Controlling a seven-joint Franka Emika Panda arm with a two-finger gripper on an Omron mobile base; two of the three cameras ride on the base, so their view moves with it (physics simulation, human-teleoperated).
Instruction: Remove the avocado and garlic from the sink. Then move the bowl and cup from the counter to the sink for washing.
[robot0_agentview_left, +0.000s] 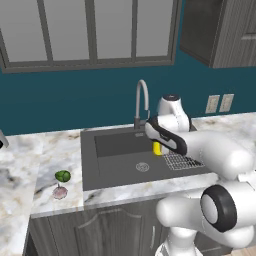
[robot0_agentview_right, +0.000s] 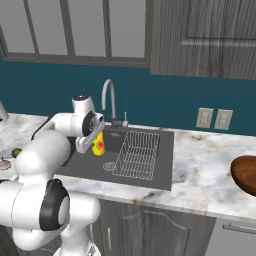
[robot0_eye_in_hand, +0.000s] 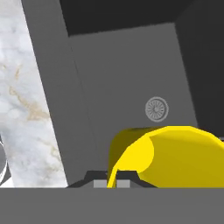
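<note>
The yellow cup (robot0_agentview_left: 157, 148) (robot0_agentview_right: 99, 145) (robot0_eye_in_hand: 175, 153) hangs tilted over the dark-grey sink (robot0_agentview_left: 120, 145) (robot0_agentview_right: 90, 167) (robot0_eye_in_hand: 122, 78), above the basin floor near the drain (robot0_eye_in_hand: 156, 109). My gripper (robot0_agentview_left: 156, 142) (robot0_agentview_right: 94, 140) (robot0_eye_in_hand: 113, 181) is shut on the cup's rim. The green avocado (robot0_agentview_left: 62, 175) (robot0_agentview_right: 16, 152) and the pale garlic (robot0_agentview_left: 60, 192) (robot0_agentview_right: 4, 163) lie side by side on the counter left of the sink. The reddish-brown bowl (robot0_agentview_right: 246, 172) sits on the counter far right, cut by the frame edge.
A curved steel faucet (robot0_agentview_left: 141, 100) (robot0_agentview_right: 109, 97) rises behind the basin. A wire rack (robot0_agentview_left: 181, 161) (robot0_agentview_right: 137, 155) fills the sink's right side. Wall outlets (robot0_agentview_right: 212, 119) and dark cabinets stand at the back right.
</note>
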